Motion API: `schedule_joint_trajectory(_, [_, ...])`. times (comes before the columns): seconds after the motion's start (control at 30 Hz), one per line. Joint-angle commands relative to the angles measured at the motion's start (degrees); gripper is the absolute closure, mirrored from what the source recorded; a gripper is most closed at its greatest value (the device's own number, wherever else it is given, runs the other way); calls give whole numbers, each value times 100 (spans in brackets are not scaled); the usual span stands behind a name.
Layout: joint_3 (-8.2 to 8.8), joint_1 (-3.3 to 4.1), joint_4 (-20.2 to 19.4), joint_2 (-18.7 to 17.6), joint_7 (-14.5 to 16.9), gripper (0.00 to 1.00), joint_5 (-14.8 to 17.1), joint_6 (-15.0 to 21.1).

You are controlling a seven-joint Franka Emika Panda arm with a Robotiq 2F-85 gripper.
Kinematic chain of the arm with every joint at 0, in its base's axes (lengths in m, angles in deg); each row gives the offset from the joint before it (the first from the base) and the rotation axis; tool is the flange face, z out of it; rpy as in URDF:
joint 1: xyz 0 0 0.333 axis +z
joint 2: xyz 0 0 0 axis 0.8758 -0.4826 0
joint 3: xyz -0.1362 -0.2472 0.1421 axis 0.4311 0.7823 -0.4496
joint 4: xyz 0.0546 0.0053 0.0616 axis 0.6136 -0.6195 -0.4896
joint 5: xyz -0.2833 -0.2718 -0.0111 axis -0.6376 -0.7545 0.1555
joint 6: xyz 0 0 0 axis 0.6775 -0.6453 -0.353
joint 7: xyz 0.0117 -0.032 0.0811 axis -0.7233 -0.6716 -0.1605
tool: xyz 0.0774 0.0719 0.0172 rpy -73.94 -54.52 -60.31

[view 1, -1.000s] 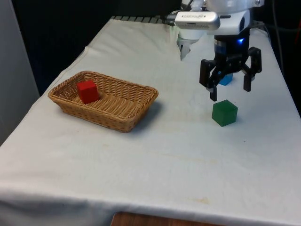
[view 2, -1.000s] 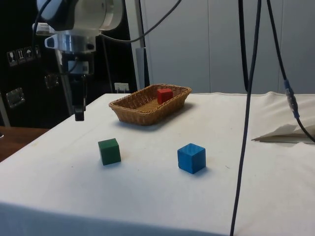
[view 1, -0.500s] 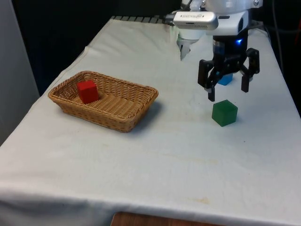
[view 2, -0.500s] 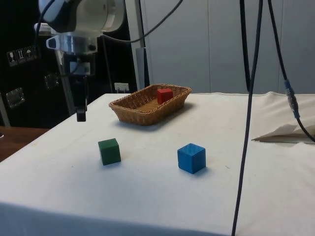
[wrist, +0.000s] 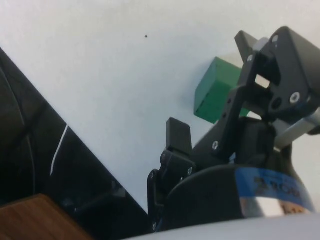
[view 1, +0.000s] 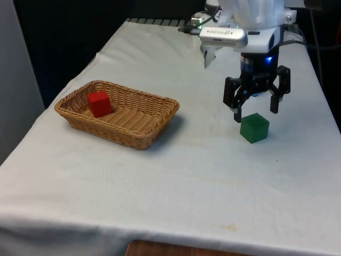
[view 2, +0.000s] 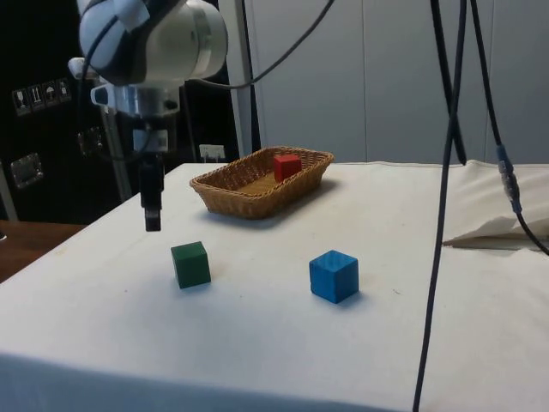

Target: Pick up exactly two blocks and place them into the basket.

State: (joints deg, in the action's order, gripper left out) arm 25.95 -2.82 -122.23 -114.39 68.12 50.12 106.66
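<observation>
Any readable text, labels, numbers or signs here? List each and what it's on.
No text can be read.
Stickers on the dark cabinet: pictograms, too small to read.
Green block, blue block, red block, basket: no markings.

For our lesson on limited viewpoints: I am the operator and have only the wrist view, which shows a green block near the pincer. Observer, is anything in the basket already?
Observer: Yes, one red block lies inside the basket.
Operator: Are there other blocks on the table?
Observer: A blue block sits on the cloth, apart from the green block.
Operator: Has the pincer reached the green block?
Observer: No. In the side view the pincer hangs clear of the cloth and does not touch the green block.
</observation>
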Motion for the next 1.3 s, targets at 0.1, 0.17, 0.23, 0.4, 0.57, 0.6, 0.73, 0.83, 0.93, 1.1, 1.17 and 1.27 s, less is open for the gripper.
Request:
schedule_joint_trajectory(0.1, [-183,143,-378,212,115,0,120,470])
schedule_joint_trajectory(0.17, [-269,103,-401,264,109,0,97,573])
schedule_joint_trajectory(0.23, [-309,74,-401,292,103,0,80,613])
schedule_joint_trajectory(0.4, [-453,6,-435,384,63,0,11,733])
schedule_joint_trajectory(0.57, [-539,-6,-464,424,86,0,52,819])
schedule_joint_trajectory(0.6, [-602,-6,-504,470,115,0,109,894])
schedule_joint_trajectory(0.73, [-756,-23,-590,567,143,0,178,1043])
schedule_joint_trajectory(0.83, [-859,-52,-642,642,149,0,189,1140])
schedule_joint_trajectory(0.93, [-1077,-120,-745,779,172,0,195,1318])
schedule_joint_trajectory(1.1, [-1289,-252,-796,871,189,0,172,1455])
schedule_joint_trajectory(1.17, [-1335,-298,-785,865,189,0,160,1478])
schedule_joint_trajectory(1.27, [-1398,-355,-773,854,206,0,155,1490])
